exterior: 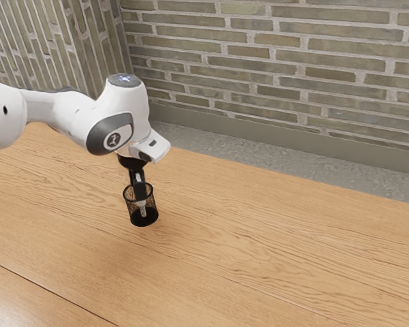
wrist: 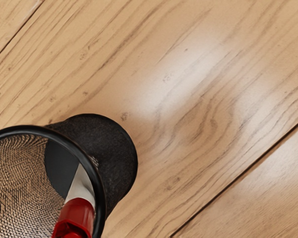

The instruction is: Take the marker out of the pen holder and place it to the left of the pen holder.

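Look at the exterior view, and you see the white arm (exterior: 54, 112) come in from that view's left and bend down. Its black pincer (exterior: 141, 194) points down, with its low end inside the round top of the pen holder (exterior: 126, 197). You can't tell from these pictures how far open the pincer is, or if it has hold of anything.

The marker (wrist: 75, 218) is in the pen holder. The wrist view lets you see its bright red end, close by the thick black rim, and a pale part that gets thin as it goes down toward the dark bottom. In the exterior view you get just the pale bit, as a small light shape seen through the net side, right under the pincer.

The exterior view also shows you that the pen holder stands upright on the wooden surface (exterior: 273, 252), with a brick wall (exterior: 293, 68) and a gray strip (exterior: 259, 158) behind. From the wrist view you look down at the holder, so you see into its open top, and the tiny holes in its side are easy to spot. You also see a shiny patch of light (wrist: 188, 74) on the wood near it.
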Controlling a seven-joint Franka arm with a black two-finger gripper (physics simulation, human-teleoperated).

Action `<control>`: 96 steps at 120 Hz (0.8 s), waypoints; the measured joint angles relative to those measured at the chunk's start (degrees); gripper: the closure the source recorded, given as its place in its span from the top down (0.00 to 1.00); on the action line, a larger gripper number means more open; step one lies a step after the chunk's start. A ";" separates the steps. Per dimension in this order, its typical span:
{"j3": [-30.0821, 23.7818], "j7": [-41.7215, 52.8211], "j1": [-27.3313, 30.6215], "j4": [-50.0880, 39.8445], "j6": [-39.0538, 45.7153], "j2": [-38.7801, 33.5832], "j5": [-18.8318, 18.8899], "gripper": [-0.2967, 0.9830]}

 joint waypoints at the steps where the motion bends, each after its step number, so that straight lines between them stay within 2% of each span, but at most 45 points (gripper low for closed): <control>1: 0.00 0.10 0.04 0.01 0.09 0.04 0.02 0.77; 68: 0.15 4.65 2.19 4.28 2.23 6.53 0.89 0.76; 72: 0.16 4.80 2.16 4.29 2.25 6.57 0.89 0.72; 87: 0.16 5.31 2.08 4.30 2.31 6.61 0.89 0.46; 96: 0.14 5.60 2.05 4.30 2.33 6.53 0.87 0.35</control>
